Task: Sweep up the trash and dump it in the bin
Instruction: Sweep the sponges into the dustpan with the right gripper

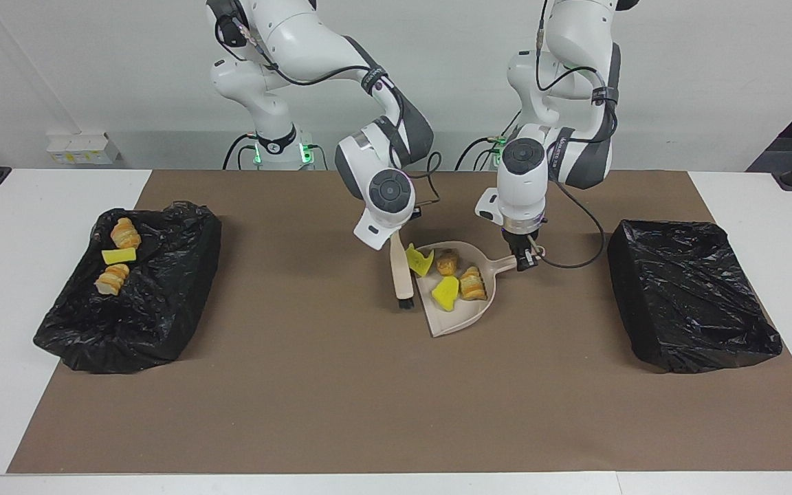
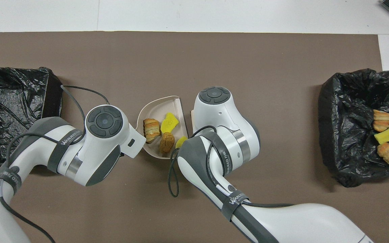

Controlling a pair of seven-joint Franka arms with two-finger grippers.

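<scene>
The beige dustpan [image 1: 461, 316] [image 2: 154, 105] lies mid-table with trash in it: two yellow sponge pieces [image 1: 445, 292] [image 2: 169, 122] and two golden-brown bread pieces [image 1: 471, 283] [image 2: 152, 125]. My left gripper [image 1: 523, 258] is shut on the dustpan's handle [image 1: 504, 263]. My right gripper [image 1: 393, 239] is shut on the beige brush [image 1: 401, 275], which hangs beside the pan's open edge with its black bristles low over the mat. In the overhead view both wrists hide the fingers.
A black-lined bin [image 1: 162, 309] [image 2: 329, 101] at the right arm's end of the table holds three more scraps [image 1: 118, 256]. A second black-lined bin [image 1: 691, 295] [image 2: 12, 101] stands at the left arm's end. A brown mat [image 1: 341, 399] covers the table.
</scene>
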